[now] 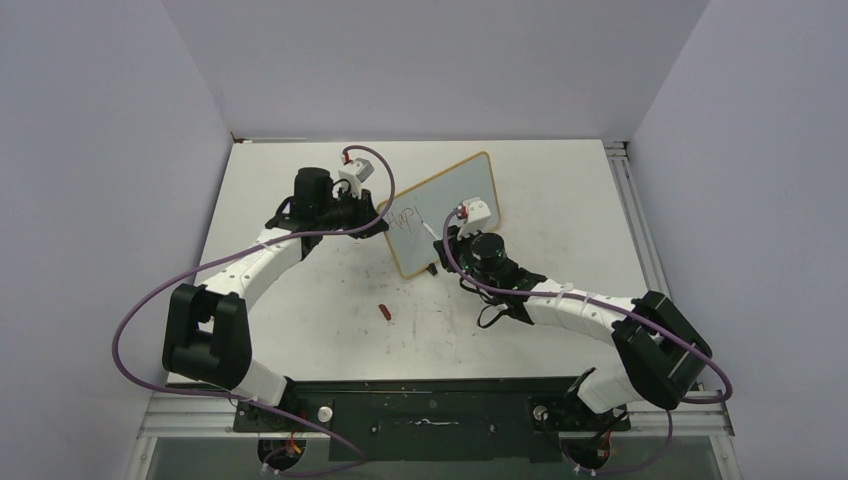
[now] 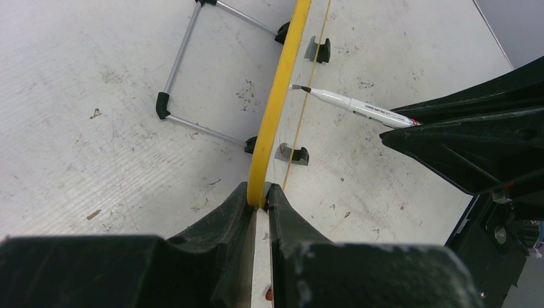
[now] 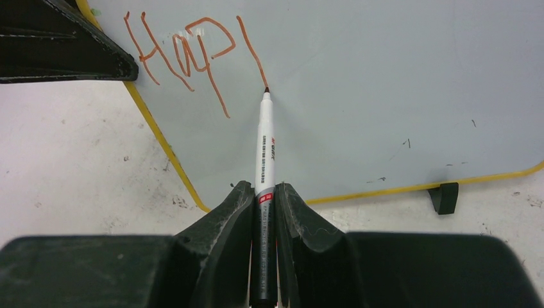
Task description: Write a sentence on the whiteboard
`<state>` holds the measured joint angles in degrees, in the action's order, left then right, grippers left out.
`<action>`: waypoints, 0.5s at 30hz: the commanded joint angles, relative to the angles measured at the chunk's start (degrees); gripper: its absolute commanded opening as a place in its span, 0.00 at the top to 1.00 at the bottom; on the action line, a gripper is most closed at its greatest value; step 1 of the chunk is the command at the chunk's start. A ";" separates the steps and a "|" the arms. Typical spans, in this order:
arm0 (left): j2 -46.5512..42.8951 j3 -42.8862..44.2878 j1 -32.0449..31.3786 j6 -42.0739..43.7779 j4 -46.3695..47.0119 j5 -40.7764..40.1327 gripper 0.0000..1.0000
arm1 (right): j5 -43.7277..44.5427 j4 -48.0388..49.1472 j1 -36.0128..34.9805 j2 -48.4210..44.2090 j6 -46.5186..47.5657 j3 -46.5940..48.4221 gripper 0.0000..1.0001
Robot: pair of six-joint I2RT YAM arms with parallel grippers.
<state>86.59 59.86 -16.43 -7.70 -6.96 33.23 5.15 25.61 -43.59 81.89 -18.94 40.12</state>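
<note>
The whiteboard (image 1: 455, 200) with a yellow frame stands tilted at the table's middle back. My left gripper (image 1: 383, 213) is shut on its left edge; the left wrist view shows the jaws clamped on the yellow frame (image 2: 277, 96). Red lettering (image 3: 183, 54) reads "Hap" plus one slanted stroke, at the board's upper left; it also shows in the top view (image 1: 405, 216). My right gripper (image 3: 263, 192) is shut on a white marker (image 3: 265, 144). The marker's tip touches the board (image 3: 385, 77) at the lower end of that last stroke. The marker also shows in the left wrist view (image 2: 356, 106).
A small red marker cap (image 1: 387, 312) lies on the table in front of the board. The board's wire stand (image 2: 186, 70) and black feet (image 2: 294, 153) rest on the scuffed white tabletop. A black foot (image 3: 444, 196) sits at the board's lower edge.
</note>
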 commanded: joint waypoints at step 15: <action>-1.10 1.66 -0.80 1.20 -2.00 -0.01 1.00 | -0.85 -0.20 -0.80 -5.59 1.60 4.19 0.95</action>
<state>86.59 59.86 -16.43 -7.70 -7.03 33.30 5.04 23.27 -43.97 77.25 -18.63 40.14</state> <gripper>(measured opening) 0.094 0.158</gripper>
